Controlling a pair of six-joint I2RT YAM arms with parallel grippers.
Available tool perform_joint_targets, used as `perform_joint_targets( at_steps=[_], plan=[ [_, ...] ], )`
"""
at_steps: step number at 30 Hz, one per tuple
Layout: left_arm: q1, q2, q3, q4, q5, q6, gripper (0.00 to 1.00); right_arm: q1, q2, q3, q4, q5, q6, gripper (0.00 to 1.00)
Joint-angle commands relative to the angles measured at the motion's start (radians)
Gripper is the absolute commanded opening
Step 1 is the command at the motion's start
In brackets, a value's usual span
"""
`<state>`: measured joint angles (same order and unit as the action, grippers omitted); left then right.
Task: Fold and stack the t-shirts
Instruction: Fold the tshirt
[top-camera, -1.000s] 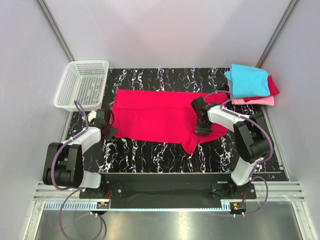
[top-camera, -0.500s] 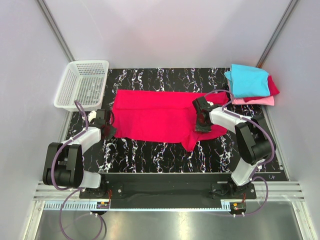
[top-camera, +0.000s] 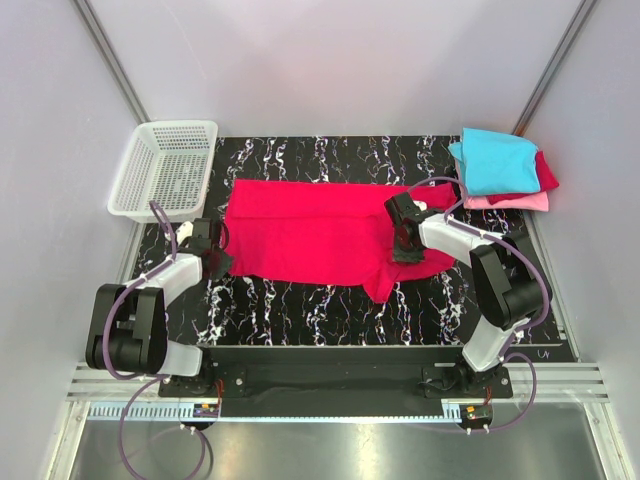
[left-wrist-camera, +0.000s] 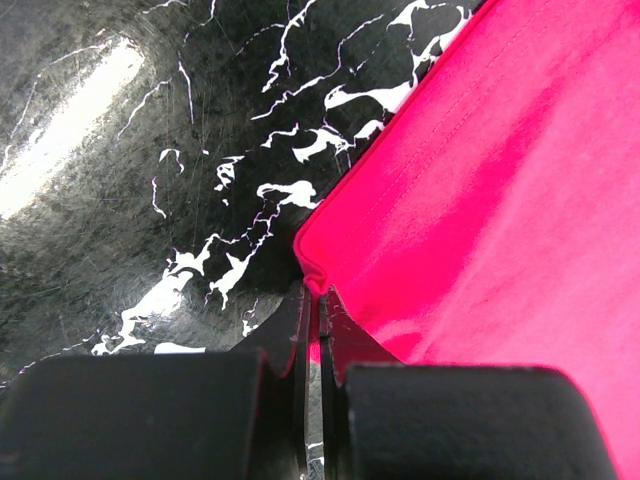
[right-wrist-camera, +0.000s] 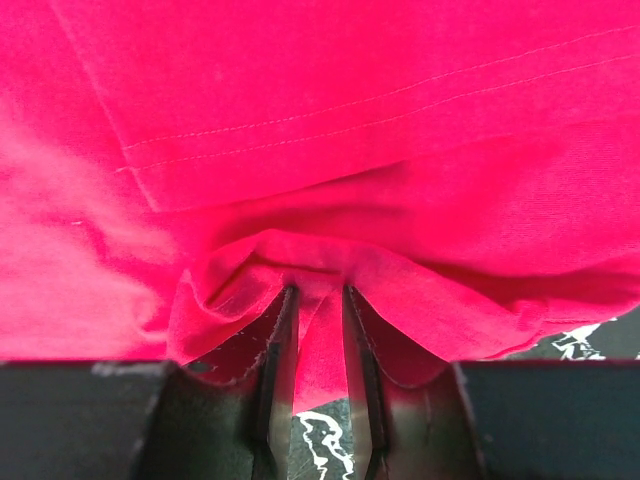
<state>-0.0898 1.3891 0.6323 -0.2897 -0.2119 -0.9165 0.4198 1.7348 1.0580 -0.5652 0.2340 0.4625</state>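
A crimson-red t-shirt (top-camera: 310, 235) lies spread across the black marbled table (top-camera: 300, 310). My left gripper (top-camera: 222, 262) sits at the shirt's near left corner, and the left wrist view shows that gripper (left-wrist-camera: 316, 290) shut on the hem corner of the cloth (left-wrist-camera: 480, 200). My right gripper (top-camera: 405, 252) rests on the shirt's right part. In the right wrist view this gripper (right-wrist-camera: 318, 292) holds its narrow-set jaws still slightly apart over a raised fold of red cloth (right-wrist-camera: 320, 120). At the back right lies a folded stack with a cyan t-shirt (top-camera: 497, 160) on top, a dark red one (top-camera: 545, 175) and a pink one (top-camera: 520, 202).
A white mesh basket (top-camera: 180, 126) stands at the table's back left corner. Grey walls close in on both sides and behind. The arm bases stand at the table's near edge.
My right gripper has closed a little over the fold and shifted slightly toward the back, drawing the shirt's near right flap with it. The left gripper has stayed put.
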Motion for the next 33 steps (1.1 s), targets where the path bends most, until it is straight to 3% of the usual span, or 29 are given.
perform_joint_targets(
  at_steps=[1,16,19,24,30,33],
  plan=[
    [-0.004,0.008,0.023,0.03,0.017,0.01,0.0,-0.003,-0.023,0.036,-0.002,0.068,-0.022,0.31],
    [-0.005,0.005,0.024,0.032,0.019,0.013,0.0,-0.006,0.014,0.002,0.111,-0.024,-0.067,0.27],
    [-0.005,0.005,0.023,0.03,0.019,0.013,0.0,-0.006,0.017,0.003,0.117,-0.041,-0.07,0.24],
    [-0.005,0.007,0.024,0.032,0.019,0.013,0.0,-0.006,0.016,0.011,0.116,-0.045,-0.068,0.09],
    [-0.005,0.013,0.023,0.035,0.019,0.013,0.0,-0.006,-0.023,0.042,0.053,0.004,-0.038,0.0],
    [-0.007,0.019,0.024,0.035,0.017,0.015,0.0,-0.004,-0.092,0.075,-0.022,0.027,-0.021,0.0]
  ],
)
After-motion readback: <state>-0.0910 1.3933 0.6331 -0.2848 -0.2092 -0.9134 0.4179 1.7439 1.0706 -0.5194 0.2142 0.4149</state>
